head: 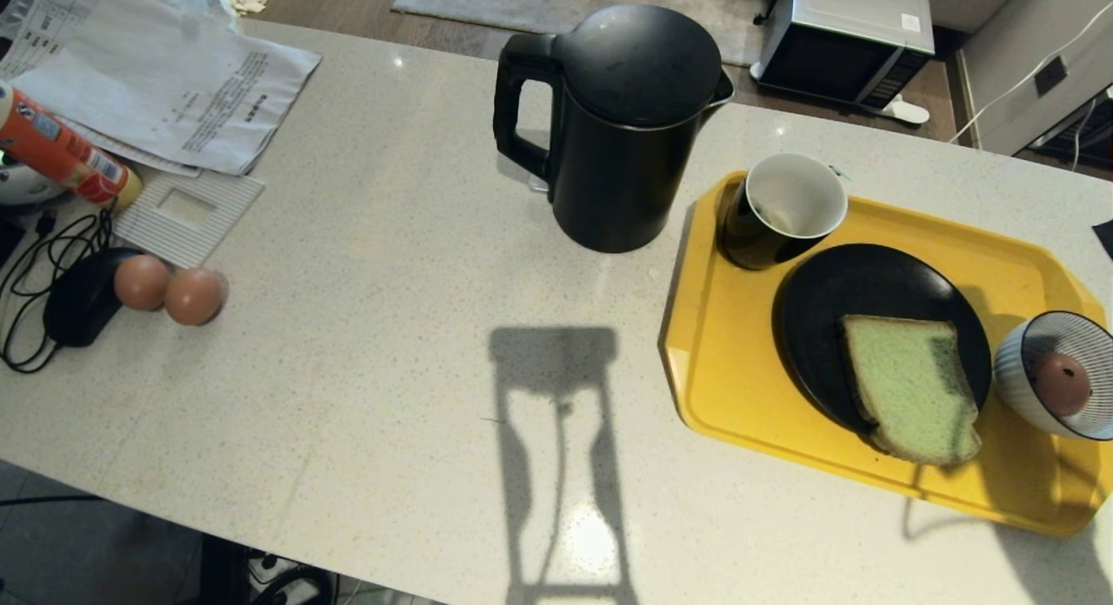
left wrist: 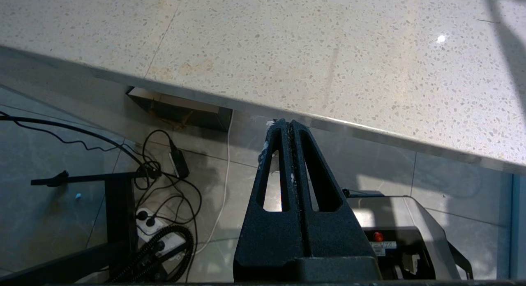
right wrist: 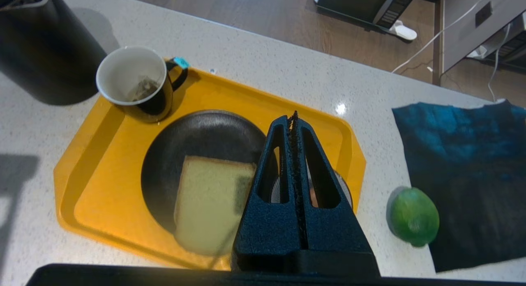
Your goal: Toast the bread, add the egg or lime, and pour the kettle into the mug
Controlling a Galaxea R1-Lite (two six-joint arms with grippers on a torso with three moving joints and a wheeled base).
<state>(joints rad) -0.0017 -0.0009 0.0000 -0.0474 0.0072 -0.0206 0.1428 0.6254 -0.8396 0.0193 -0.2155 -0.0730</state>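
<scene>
The pale green bread [head: 911, 386] lies on a black plate [head: 835, 301] on the yellow tray [head: 713, 362]. In the blue-striped bowl [head: 1013, 362] at the tray's right end sits the egg [head: 1061, 382]. The black mug [head: 778, 209] with a teabag stands at the tray's far corner, next to the tall black kettle [head: 622, 122]. The lime [right wrist: 414, 216] rests on the counter right of the tray. My right gripper [right wrist: 294, 118] hangs shut and empty high up, short of the tray's near edge. My left gripper [left wrist: 286, 123] is shut and empty, out past the counter's near edge.
Two plain brown eggs [head: 169, 290] lie at the counter's left beside a black mouse [head: 83, 305], cables, papers [head: 165, 83] and an orange tube [head: 61, 157]. A dark blue cloth [right wrist: 468, 171] lies right of the lime. A microwave [head: 839, 40] sits on the floor beyond the counter.
</scene>
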